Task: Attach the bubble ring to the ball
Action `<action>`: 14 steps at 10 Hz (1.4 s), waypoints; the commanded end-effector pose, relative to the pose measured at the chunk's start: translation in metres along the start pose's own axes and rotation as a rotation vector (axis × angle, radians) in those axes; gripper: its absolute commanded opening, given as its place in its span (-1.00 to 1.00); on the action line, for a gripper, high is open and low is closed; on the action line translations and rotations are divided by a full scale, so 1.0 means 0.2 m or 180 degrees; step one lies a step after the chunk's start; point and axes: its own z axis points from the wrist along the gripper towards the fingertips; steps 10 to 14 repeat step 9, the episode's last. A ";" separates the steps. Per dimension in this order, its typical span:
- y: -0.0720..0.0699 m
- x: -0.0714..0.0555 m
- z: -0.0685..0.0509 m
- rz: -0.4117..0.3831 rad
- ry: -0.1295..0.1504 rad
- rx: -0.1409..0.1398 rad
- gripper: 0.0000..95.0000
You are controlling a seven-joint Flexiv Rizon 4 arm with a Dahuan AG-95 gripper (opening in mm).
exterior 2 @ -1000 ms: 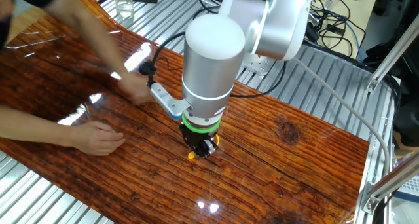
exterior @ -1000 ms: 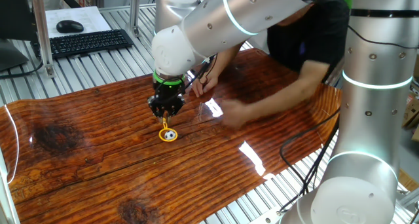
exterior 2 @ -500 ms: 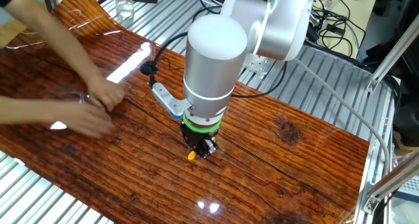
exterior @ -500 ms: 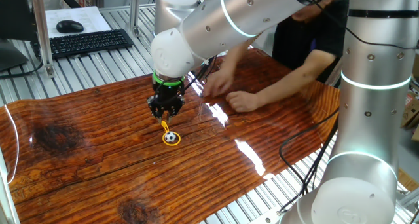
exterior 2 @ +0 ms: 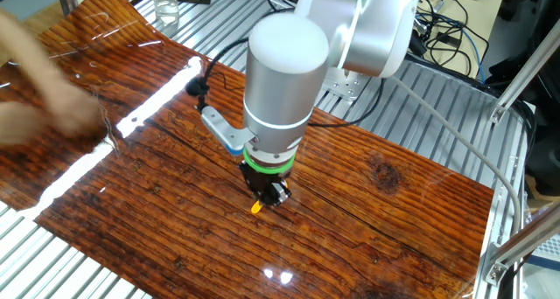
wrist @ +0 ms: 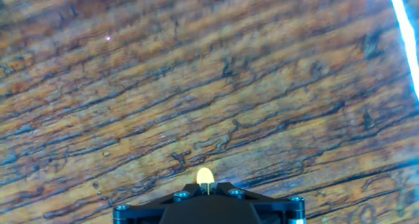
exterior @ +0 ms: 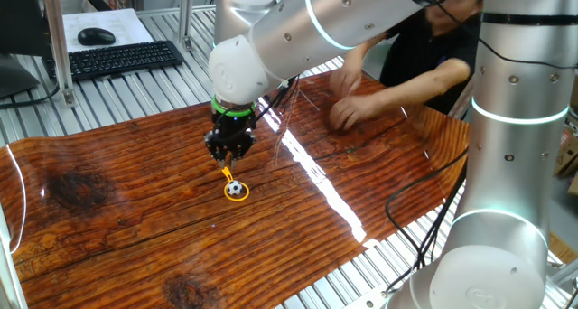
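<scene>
Gripper [exterior: 228,153] stayed clamped on bubble ring [exterior: 234,189] handle; ring already sat around ball [exterior: 235,189] on bench [exterior: 135,219], barely moved since 1 s ago. Release prob next.

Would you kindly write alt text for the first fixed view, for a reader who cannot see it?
A silver robot arm's tool holds the handle of a yellow bubble ring, whose loop lies around a small soccer-patterned ball on a glossy wood-grain table. Behind, a person's hands work on the tabletop; a keyboard sits at upper left.
</scene>
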 end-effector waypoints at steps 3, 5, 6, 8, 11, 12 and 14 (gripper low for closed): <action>-0.08 -0.20 -0.13 -0.0183 0.0063 -0.0074 -1.00; -0.11 -0.26 -0.16 -0.0222 0.0076 -0.0065 -1.00; -0.13 -0.27 -0.16 -0.0251 0.0059 -0.0049 -1.00; -0.20 -0.29 -0.18 -0.0301 0.0086 -0.0050 -1.00; -0.21 -0.30 -0.18 -0.0305 0.0085 -0.0047 -1.00; -0.21 -0.30 -0.18 -0.0305 0.0085 -0.0047 -1.00; -0.21 -0.30 -0.18 -0.0305 0.0085 -0.0047 -1.00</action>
